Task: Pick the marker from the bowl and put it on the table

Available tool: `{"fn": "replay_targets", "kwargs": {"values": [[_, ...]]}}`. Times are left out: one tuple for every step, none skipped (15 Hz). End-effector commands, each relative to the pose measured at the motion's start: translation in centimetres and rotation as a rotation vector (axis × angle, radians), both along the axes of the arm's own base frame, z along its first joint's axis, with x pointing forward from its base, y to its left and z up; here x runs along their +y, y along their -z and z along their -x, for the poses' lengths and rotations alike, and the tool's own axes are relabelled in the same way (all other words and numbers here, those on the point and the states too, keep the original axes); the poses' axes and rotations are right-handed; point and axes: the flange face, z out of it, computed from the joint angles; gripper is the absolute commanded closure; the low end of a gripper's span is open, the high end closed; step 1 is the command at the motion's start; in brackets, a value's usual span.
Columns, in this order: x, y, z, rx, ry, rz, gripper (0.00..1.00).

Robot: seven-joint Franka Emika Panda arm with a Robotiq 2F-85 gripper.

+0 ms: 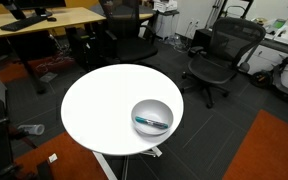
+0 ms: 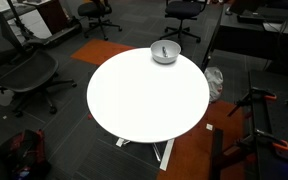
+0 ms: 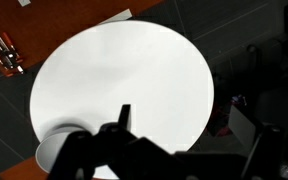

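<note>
All three views look down on the table (image 1: 96, 108) (image 2: 144, 105) (image 3: 134, 70), exteriors from opposite sides.

table (image 1: 99, 105) – I see a round white top, level, in both exterior views | bowl (image 1: 149, 106) – I see it standing upright on the top, close to the edge

Teal marker (image 1: 152, 123) lying flat inside shiny grey bowl (image 1: 144, 106) (pale rim); bowl upright near 4 o'clock edge of round white table (image 1: 99, 105).
</note>
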Motion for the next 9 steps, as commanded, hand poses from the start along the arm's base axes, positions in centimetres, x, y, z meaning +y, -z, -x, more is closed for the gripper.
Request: {"fn": "replay_targets", "kwargs": {"values": [[-3.3,-0.9,-1.6,-0.021,0.111,0.025,0.00],[-4.4,-0.8,-2.1,-0.020,0.145,0.029,0.00],[-5.6,-0.6,-2.6,-0.018,0.179,0.031,0.00],[-6.7,-0.3,-3.2,-0.020,0.213,0.036,0.00],[-7.9,0.0,-3.8,-0.026,0.251,0.041,0.00],[-8.9,0.4,-4.4,-0.032,0.284,0.045,0.00],[-10.0,0.8,-5.0,-0.040,0.313,0.051,0.00],[-10.8,1.2,-5.6,-0.047,0.338,0.055,0.00],[-11.7,1.6,-6.1,-0.052,0.363,0.059,0.00]]}}
